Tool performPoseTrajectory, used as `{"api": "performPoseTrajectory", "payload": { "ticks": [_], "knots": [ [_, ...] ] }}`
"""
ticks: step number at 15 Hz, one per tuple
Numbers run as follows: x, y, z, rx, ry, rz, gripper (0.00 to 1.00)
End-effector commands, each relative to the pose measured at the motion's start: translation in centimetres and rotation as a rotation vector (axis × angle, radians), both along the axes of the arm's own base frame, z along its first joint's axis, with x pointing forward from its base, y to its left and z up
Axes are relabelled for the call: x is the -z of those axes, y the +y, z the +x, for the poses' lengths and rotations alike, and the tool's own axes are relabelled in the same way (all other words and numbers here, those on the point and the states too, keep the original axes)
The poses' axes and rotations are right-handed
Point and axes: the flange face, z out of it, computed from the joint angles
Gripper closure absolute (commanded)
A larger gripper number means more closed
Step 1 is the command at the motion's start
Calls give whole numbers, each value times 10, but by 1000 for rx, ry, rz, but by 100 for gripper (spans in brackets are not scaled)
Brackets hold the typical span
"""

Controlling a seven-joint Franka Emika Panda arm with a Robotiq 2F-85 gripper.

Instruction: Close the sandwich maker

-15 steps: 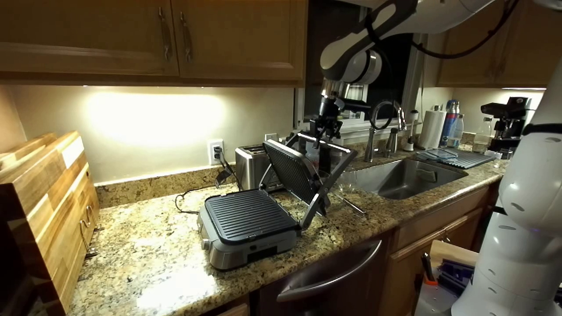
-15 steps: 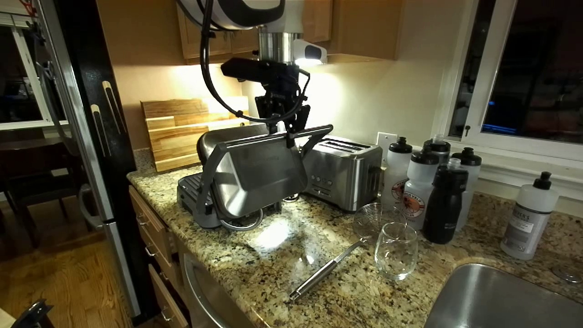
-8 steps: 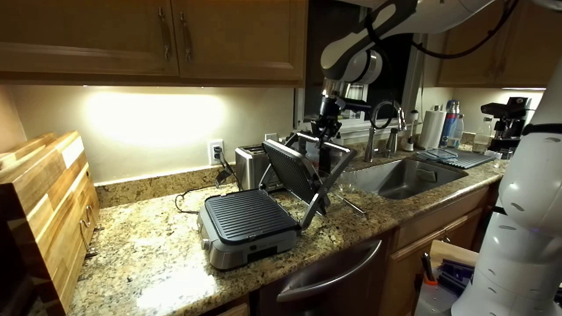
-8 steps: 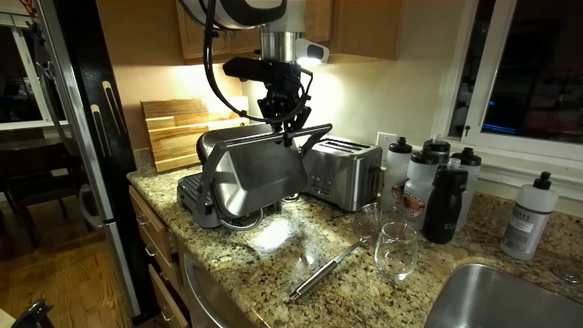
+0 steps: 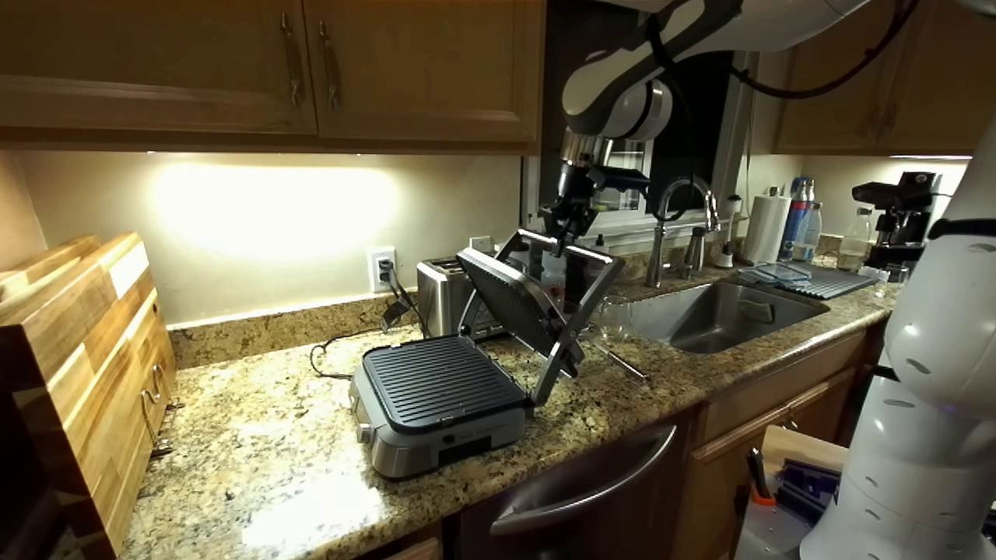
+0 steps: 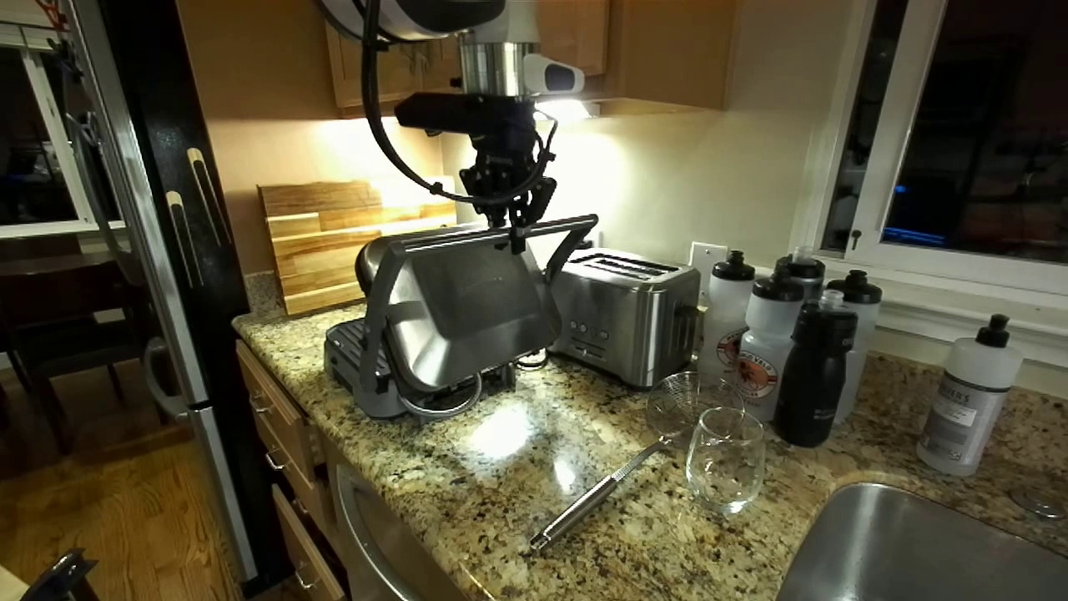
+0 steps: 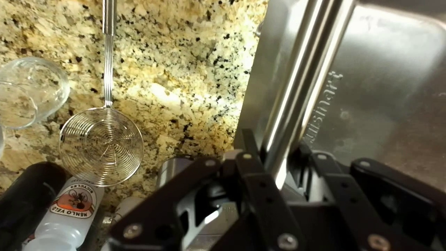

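One stage looks done: in the wrist view the claw (image 7: 275,146) is clenched around the handle bar (image 7: 308,69), just right of centre in the frame. At the centre of an exterior view, the sandwich maker (image 5: 467,377) sits on the countertop (image 5: 257,435), its lid (image 5: 510,302) tilted back open and well apart from the ribbed lower plate (image 5: 432,381). Left to do, by my judgement: swing the lid toward the left of that frame and down onto the plate; closure itself appears barely begun, if at all.
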Motion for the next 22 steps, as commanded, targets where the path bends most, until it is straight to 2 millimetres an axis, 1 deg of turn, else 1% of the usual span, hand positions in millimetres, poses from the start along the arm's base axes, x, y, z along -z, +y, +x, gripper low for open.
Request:
{"api": "performPoseTrajectory", "payload": {
  "ticks": [1, 6, 10, 12, 15, 20, 22],
  "knots": [
    [-30, 37, 9, -89, -42, -39, 88],
    [-41, 77, 26, -117, -69, -38, 88],
    [-44, 118, 44, -142, -85, -33, 88],
    [-41, 140, 55, -148, -87, -26, 88],
    [-25, 166, 73, -145, -75, -15, 88],
    [-10, 197, 93, -140, -55, 5, 88],
    [-1, 211, 101, -158, -50, 9, 88]
  ]
}}
